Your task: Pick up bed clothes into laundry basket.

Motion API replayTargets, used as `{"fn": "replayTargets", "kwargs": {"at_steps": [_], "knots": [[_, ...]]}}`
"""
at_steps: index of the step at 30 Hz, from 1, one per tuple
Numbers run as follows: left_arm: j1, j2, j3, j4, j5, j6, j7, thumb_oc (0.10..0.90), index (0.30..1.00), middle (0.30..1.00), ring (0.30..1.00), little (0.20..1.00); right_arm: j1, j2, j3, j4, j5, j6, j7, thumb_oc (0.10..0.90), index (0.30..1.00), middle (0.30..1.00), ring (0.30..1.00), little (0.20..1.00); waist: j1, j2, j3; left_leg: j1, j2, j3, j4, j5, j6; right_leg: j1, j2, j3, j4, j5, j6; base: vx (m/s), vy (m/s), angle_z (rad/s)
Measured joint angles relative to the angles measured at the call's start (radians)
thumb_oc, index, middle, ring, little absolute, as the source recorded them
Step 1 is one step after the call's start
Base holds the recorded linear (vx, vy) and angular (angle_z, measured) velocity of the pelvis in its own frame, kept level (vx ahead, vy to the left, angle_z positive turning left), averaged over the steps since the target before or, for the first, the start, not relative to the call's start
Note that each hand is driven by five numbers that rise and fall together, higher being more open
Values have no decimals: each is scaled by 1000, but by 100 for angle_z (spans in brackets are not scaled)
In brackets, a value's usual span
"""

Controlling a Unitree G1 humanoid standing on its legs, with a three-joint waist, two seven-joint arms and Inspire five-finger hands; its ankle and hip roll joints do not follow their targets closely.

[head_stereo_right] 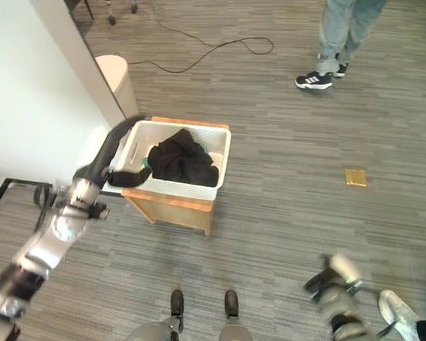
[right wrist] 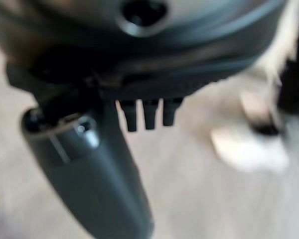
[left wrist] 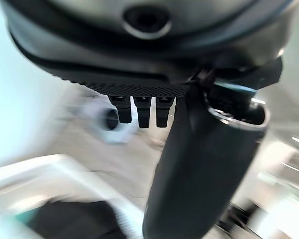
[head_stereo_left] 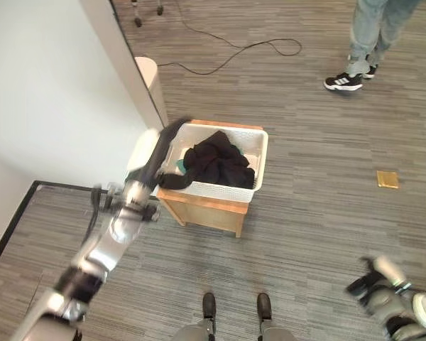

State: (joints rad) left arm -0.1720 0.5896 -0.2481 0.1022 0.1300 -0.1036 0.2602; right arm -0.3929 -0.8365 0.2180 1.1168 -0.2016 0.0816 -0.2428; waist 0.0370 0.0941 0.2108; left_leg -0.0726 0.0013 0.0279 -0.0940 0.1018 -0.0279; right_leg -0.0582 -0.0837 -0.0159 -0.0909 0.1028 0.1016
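White laundry basket [head_stereo_left: 259, 160] on wooden stand [head_stereo_left: 206, 209]; dark clothes [head_stereo_left: 219, 162] heaped inside. Left hand [head_stereo_left: 172, 133] over basket's near-left rim, fingers straight, nothing held. Right hand [head_stereo_left: 366, 283] low near floor, fingers straight, empty. Person's shoes [head_stereo_left: 349, 78] beyond.

text: none readable | labels: none | numbers: none | signs: none

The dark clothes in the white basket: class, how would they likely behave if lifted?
The dark clothes lie crumpled, so probably floppy and drooping. No part hangs over the laundry basket rim, but one might snag or trail.
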Motion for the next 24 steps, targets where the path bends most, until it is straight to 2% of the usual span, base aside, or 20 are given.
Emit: {"fn": "replayTargets", "kwargs": {"at_steps": [2, 3, 4, 6, 7, 8, 9, 10, 11, 13, 16, 17, 18, 19, 20, 21, 22, 23, 24], "knots": [[139, -25, 56, 16, -55, 17, 12, 800, 900, 900, 900, 900, -57, -115, -18, -38, -22, -1, -29, 800, 900, 900, 900, 900, 14, -13, -2, 2, 0, -21, 4, 6, 6, 11, 2, -9, 0, -4, 1, 19, 4, 28], [188, -47, 97, 16, -84, 22, 13, 800, 900, 900, 900, 900, -54, -136, -46, -81, -28, 8, -34, 800, 900, 900, 900, 900, 29, -26, -5, 2, 2, -24, 5, 7, 5, 12, 4, -9, 0, -5, 2, 21, 10, 22], [248, -96, 165, 12, -116, 22, 29, 800, 900, 900, 900, 900, -37, -139, -81, -161, -35, 11, -48, 800, 900, 900, 900, 900, 37, -43, -13, 2, 3, -24, 5, 7, 5, 12, 4, -8, -1, -9, 1, 5, 22, 9], [280, -106, 192, 14, -151, 41, 64, 800, 900, 900, 900, 900, 4, -119, -110, -247, -61, -3, -62, 800, 900, 900, 900, 900, 51, -66, -27, 1, 3, -31, 5, 8, 4, 15, 6, -10, 0, -13, -3, -3, 22, 9], [309, -143, 246, -20, -171, 39, 73, 800, 900, 900, 900, 900, 112, -85, -205, -447, -72, 11, -67, 800, 900, 900, 900, 900, 59, -73, -30, -4, 1, -34, 5, 8, 4, 12, 4, -9, -1, -16, 0, -9, 12, 7], [319, -149, 259, -32, -183, 39, 99, 800, 900, 900, 900, 900, 150, -71, -213, -508, -96, -17, -84, 800, 900, 900, 900, 900, 59, -74, -31, -5, -1, -34, 5, 8, 4, 11, 2, -9, 0, -16, 0, -4, 9, 4], [315, -144, 261, -32, -191, 40, 114, 800, 900, 900, 900, 900, 149, -66, -193, -510, -107, -39, -88, 800, 900, 900, 900, 900, 59, -74, -32, -5, -3, -34, 5, 8, 4, 11, 0, -9, 0, -16, 0, -3, 17, 5], [327, -161, 299, -79, -217, 38, 115, 800, 900, 900, 900, 900, 223, -29, -247, -659, -126, -9, -68, 800, 900, 900, 900, 900, 62, -74, -33, -11, -6, -37, 2, 3, 2, 8, -3, -11, 0, -17, 2, 0, 0, 0], [381, -223, 381, -185, -245, 12, 131, 800, 900, 900, 900, 900, 348, 40, -329, -875, -143, -19, -79, 800, 900, 900, 900, 900, 58, -72, -34, -15, -9, -36, 5, 2, 3, 4, -6, -10, 0, -16, 1, 0, 0, 0], [401, -252, 411, -244, -267, -28, 174, 800, 900, 900, 900, 900, 438, 99, -332, -1017, -177, -42, -114, 800, 900, 900, 900, 900, 63, -66, -40, -9, -15, -46, 1, 1, 9, 21, -12, -19, 1, -22, 4, -14, -16, 5], [350, -260, 377, -249, -263, -47, 190, 800, 900, 900, 900, 900, 429, 145, -286, -1023, -198, -36, -139, 800, 900, 900, 900, 900, 77, -55, -52, -15, -28, -96, 6, -14, 17, 33, -22, -66, 18, -37, 15, -8, -68, 47], [325, -271, 346, -247, -262, -48, 191, 800, 900, 900, 900, 900, 419, 142, -238, -1009, -226, -29, -141, 800, 900, 900, 900, 900, 76, -50, -55, -15, -34, -124, 7, -15, 18, 48, -29, -98, 26, -49, 17, 18, -74, 84], [305, -273, 338, -246, -261, -44, 185, 800, 900, 900, 900, 900, 406, 98, -232, -1091, -192, 21, -75, 800, 900, 900, 900, 900, 74, -45, -51, -17, -41, -151, 10, -18, 19, 47, -36, -123, 49, -67, 16, 22, -89, 107], [290, -281, 337, -232, -261, -43, 190, 800, 900, 900, 900, 900, 389, 14, -240, -1187, -182, 22, -55, 800, 900, 900, 900, 900, 76, -23, -47, -16, -47, -172, 6, -15, 24, 37, -46, -149, 86, -86, 18, -69, -82, 85], [281, -279, 337, -227, -262, -43, 196, 800, 900, 900, 900, 900, 381, 14, -275, -1235, -202, -23, -69, 800, 900, 900, 900, 900, 82, -19, -45, -10, -47, -175, 8, -13, 25, 40, -46, -151, 114, -103, 25, -58, -111, 88], [282, -297, 340, -228, -260, -43, 200, 800, 900, 900, 900, 900, 417, 95, -348, -1327, -212, -27, -103, 800, 900, 900, 900, 900, 98, -8, -39, -3, -44, -199, 17, 3, 23, 42, -36, -142, 184, -128, 22, -17, -82, 117], [276, -328, 339, -233, -229, -39, 204, 800, 900, 900, 900, 900, 524, 196, -426, -1473, -253, -42, -122, 800, 900, 900, 900, 900, 96, 16, -26, 23, -43, -289, 25, 25, 29, 24, -7, -51, 319, -193, -14, 32, -155, 247], [319, -312, 368, -263, -200, -40, 217, 800, 900, 900, 900, 900, 662, 265, -396, -1618, -292, -85, -129, 800, 900, 900, 900, 900, 33, 0, -33, 27, -44, -374, 29, 4, 22, 12, 53, 129, 428, -260, 12, 24, -226, 244], [356, -290, 401, -278, -187, -43, 235, 800, 900, 900, 900, 900, 674, 245, -336, -1634, -320, -120, -103, 800, 900, 900, 900, 900, 39, -27, -39, 32, -51, -363, 22, 7, 21, -3, 48, 169, 444, -292, 23, -85, -308, 195]]}}
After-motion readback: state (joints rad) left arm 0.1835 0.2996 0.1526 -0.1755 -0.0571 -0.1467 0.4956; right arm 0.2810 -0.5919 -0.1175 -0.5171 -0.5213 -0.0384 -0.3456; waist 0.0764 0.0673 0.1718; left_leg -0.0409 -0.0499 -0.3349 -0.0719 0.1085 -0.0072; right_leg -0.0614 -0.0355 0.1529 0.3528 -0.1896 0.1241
